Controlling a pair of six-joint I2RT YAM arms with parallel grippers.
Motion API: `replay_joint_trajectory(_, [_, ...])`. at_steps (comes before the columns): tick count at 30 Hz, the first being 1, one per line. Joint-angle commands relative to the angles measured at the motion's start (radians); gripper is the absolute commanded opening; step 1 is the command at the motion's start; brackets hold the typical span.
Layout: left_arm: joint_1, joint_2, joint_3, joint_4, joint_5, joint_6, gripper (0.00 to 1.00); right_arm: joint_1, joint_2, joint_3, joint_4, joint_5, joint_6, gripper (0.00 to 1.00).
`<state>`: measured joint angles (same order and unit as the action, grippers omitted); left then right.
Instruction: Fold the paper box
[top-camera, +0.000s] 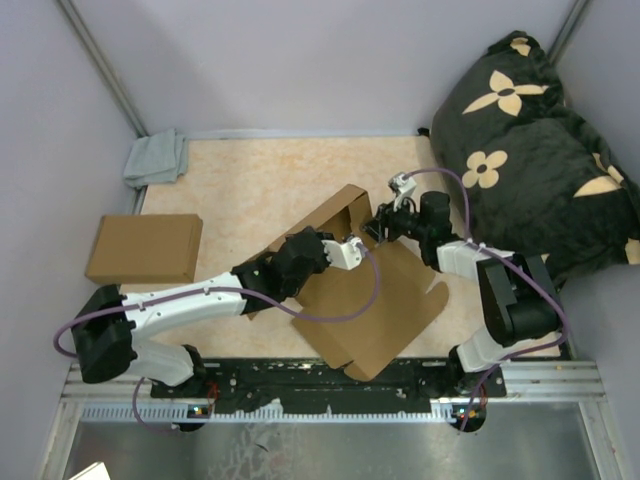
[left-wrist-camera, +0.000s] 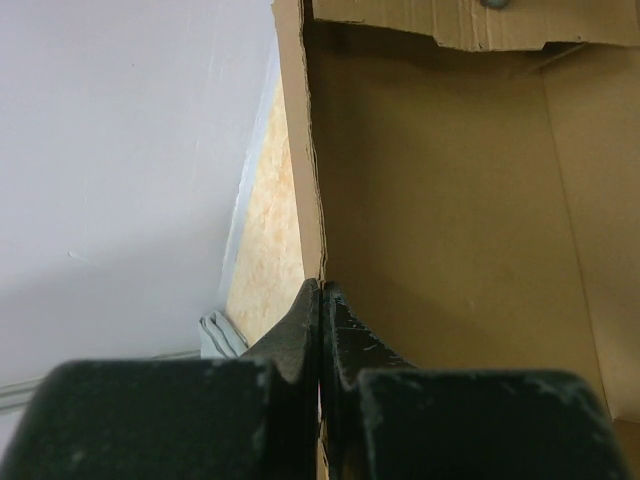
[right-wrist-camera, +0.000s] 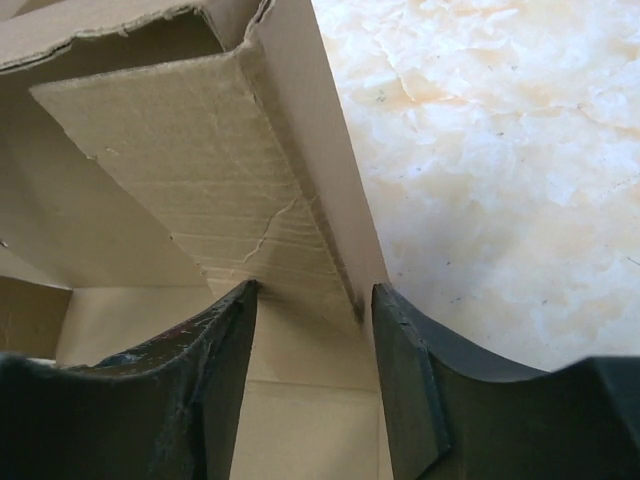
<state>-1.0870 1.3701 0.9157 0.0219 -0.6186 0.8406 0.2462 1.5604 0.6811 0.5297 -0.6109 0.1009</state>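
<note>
The paper box (top-camera: 385, 310), plain brown cardboard, lies half-formed in the middle of the table, one long wall raised at its far side. My left gripper (top-camera: 362, 243) reaches in from the left. In the left wrist view its jaws (left-wrist-camera: 321, 285) are shut on the thin edge of that raised wall (left-wrist-camera: 312, 150), with the box's inside (left-wrist-camera: 440, 200) to the right. My right gripper (top-camera: 381, 228) is at the wall's far right corner. Its jaws (right-wrist-camera: 312, 295) are open and straddle a side flap (right-wrist-camera: 200, 150) that leans in from the end wall (right-wrist-camera: 320, 150).
A second flat brown cardboard box (top-camera: 145, 248) lies at the left edge of the table. A small grey cloth (top-camera: 157, 158) sits in the far left corner and also shows as the grey cloth (left-wrist-camera: 222, 335) beside the left fingers. A black flowered cushion (top-camera: 530, 150) fills the far right.
</note>
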Motion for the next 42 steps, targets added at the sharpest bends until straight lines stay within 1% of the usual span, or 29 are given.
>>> replay_joint_trajectory(1, [-0.014,0.010,0.015,0.016,0.002,-0.020,0.00,0.006,-0.046,0.041,-0.019,-0.045,-0.025,0.53])
replay_joint_trajectory(5, [-0.017,-0.007,0.012,0.012,0.011,-0.021,0.00,-0.028,-0.028,0.070,-0.057,-0.162,-0.036,0.59])
replay_joint_trajectory(7, [-0.018,-0.019,0.006,0.013,0.020,-0.021,0.00,-0.061,-0.019,0.098,-0.084,-0.232,-0.035,0.64])
replay_joint_trajectory(9, [-0.019,-0.032,0.001,0.011,0.031,-0.022,0.00,-0.113,-0.017,0.111,-0.072,-0.300,-0.012,0.65])
replay_joint_trajectory(13, [-0.021,-0.051,-0.009,0.003,0.063,-0.025,0.00,-0.190,-0.005,0.112,0.020,-0.406,0.049,0.66])
replay_joint_trajectory(17, [-0.020,-0.054,-0.015,-0.005,0.069,-0.022,0.00,-0.194,0.051,0.150,0.055,-0.494,0.084,0.66])
replay_joint_trajectory(22, [-0.022,-0.052,-0.019,-0.011,0.063,-0.020,0.00,-0.194,0.085,0.137,0.166,-0.543,0.150,0.66])
replay_joint_trajectory(26, [-0.024,-0.045,-0.015,-0.011,0.063,-0.020,0.00,-0.192,0.084,0.109,0.207,-0.534,0.158,0.65])
replay_joint_trajectory(28, [-0.024,-0.039,-0.010,-0.011,0.062,-0.020,0.00,-0.178,0.083,0.101,0.190,-0.512,0.143,0.65])
replay_joint_trajectory(30, [-0.026,-0.032,-0.005,-0.011,0.059,-0.020,0.00,-0.143,0.074,0.104,0.097,-0.445,0.068,0.65])
replay_joint_trajectory(32, [-0.029,-0.027,0.000,-0.011,0.056,-0.023,0.00,-0.102,0.067,0.129,-0.043,-0.356,-0.055,0.64])
replay_joint_trajectory(34, [-0.032,-0.025,-0.001,-0.011,0.052,-0.024,0.00,-0.079,0.068,0.131,-0.100,-0.290,-0.105,0.63])
replay_joint_trajectory(38, [-0.039,-0.026,0.000,-0.012,0.053,-0.032,0.00,-0.077,0.063,0.117,-0.074,-0.219,-0.076,0.60])
replay_joint_trajectory(42, [-0.044,-0.021,0.002,-0.006,0.051,-0.034,0.00,-0.065,0.071,0.141,-0.132,-0.150,-0.073,0.55])
